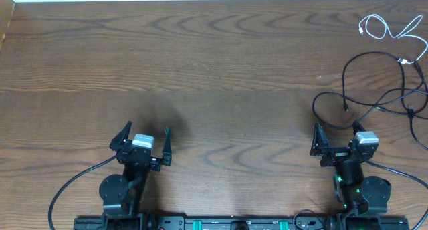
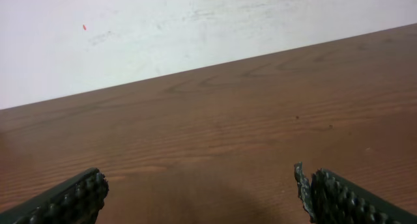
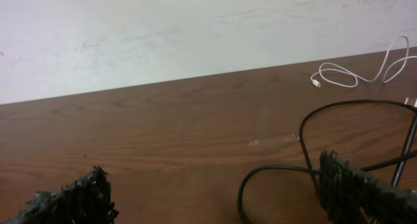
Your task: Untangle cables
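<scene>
**Two cords on a wood-grain table, both grippers spread**

Item 1. Black cable [image 1: 344, 73]: thin, round and glossy, lying in several wide overlapping loops just beyond the right gripper [image 1: 336, 133] and out to its right. One small plug end shows inside the loops. The far right of the tangle is cut off by the overhead frame edge. In the right wrist view one strand passes at the gripper's right finger; contact cannot be judged.

Item 2. White cable [image 1: 378, 17]: thinner and shorter, curled in soft loops well beyond the right gripper, near the table's far edge. It has a small white connector at its free end, and its other end meets the black loops. Which cord lies on top there is too small to tell.

Item 3. Table [image 1: 214, 69]: dark brown, matt, with wavy grain.

Item 4. Right gripper: fingers wide apart, holding nothing.

Item 5. Left gripper [image 1: 148, 131]: well to the right gripper's left, fingers wide apart, pads [image 2: 71, 198] dark and ribbed, and only their tips are in the left wrist frame.
</scene>
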Tool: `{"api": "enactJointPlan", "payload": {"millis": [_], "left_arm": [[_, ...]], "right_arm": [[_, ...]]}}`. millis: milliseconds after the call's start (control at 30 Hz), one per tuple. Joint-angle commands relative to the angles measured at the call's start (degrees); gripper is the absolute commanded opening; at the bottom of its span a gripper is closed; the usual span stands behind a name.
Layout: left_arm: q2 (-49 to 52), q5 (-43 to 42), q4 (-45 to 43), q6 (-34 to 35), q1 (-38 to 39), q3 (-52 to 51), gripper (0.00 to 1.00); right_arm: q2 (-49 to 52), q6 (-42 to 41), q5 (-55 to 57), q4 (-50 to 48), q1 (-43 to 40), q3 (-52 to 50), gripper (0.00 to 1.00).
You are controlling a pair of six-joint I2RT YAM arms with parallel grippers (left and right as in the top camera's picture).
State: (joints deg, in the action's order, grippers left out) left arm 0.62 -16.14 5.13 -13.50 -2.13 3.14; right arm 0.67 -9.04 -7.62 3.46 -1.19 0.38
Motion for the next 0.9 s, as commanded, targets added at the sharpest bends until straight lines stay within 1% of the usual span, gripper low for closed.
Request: {"api": "enactJointPlan", "payload": {"millis": [0,267,333,867], "left_arm": [[-0.39,0.17,0.79,0.48,0.24,-1.46,1.0],[-0.39,0.17,0.79,0.48,0.24,-1.46,0.98],[-0.39,0.17,0.79,0.48,0.24,-1.46,1.0],[-0.39,0.17,0.79,0.48,0.24,-1.46,1.0]], "right_arm": [[-0.37,-0.76,0.46,0.26,0.52,-0.07,0.99],[-0.37,-0.76,0.46,0.26,0.52,-0.07,0.99],[-0.37,-0.76,0.46,0.26,0.52,-0.07,0.99],[-0.37,-0.76,0.46,0.26,0.52,-0.07,0.99]]}}
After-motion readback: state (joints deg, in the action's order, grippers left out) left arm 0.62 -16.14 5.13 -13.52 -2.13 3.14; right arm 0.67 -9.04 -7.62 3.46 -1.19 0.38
